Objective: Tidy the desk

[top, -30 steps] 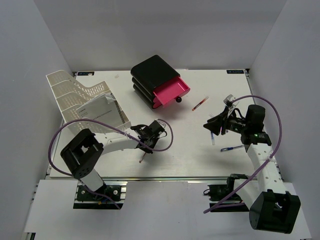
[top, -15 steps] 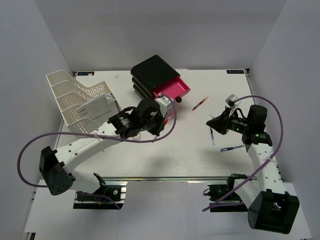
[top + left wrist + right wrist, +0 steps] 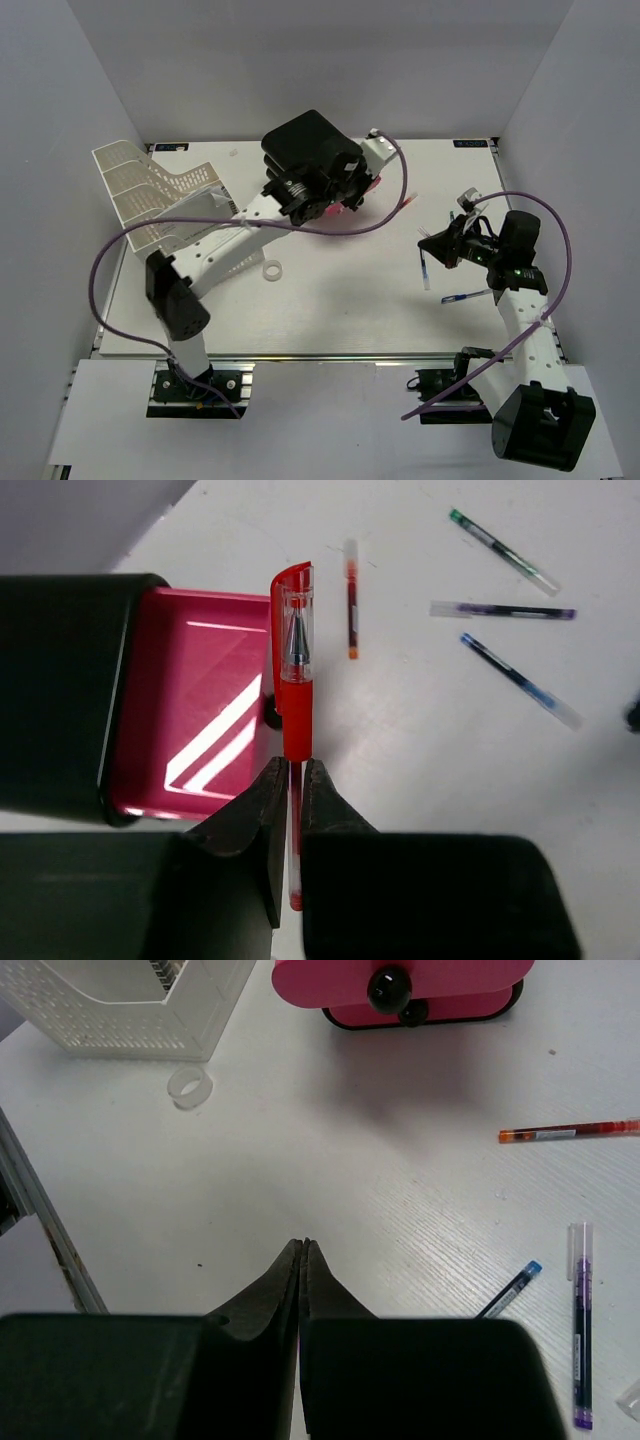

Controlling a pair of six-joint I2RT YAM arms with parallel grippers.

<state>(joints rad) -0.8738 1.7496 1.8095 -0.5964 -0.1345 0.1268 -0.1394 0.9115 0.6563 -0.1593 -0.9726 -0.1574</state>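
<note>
The left gripper (image 3: pixel 292 772) is clamped on one red capped plastic gel pen (image 3: pixel 293 670), pinched at its grip so the capped tip juts out ahead of the fingers. Just left of those fingers lies the one open glossy pink drawer (image 3: pixel 190 715) of the black plastic drawer unit (image 3: pixel 55 680); the pen hangs along the drawer's right edge. Below and to the right of the fingers spreads the large white desk (image 3: pixel 420 750).

Four thin loose pens lie on the desk ahead and right of the left fingers: one red refill (image 3: pixel 351 595) straight ahead, one green-tipped pen (image 3: pixel 503 552) farthest out, one purple pen (image 3: pixel 502 610) and one blue pen (image 3: pixel 520 680) nearer.

The right gripper (image 3: pixel 302 1248) hovers over bare desk with its fingers pressed together and nothing between them. To the right of these fingers, three of the pens show. Ahead and left of them lies one clear tape ring (image 3: pixel 189 1087), and beyond it stands one white mesh paper tray (image 3: pixel 130 1010). Straight ahead is the pink drawer front with its black round knob (image 3: pixel 388 988).
</note>
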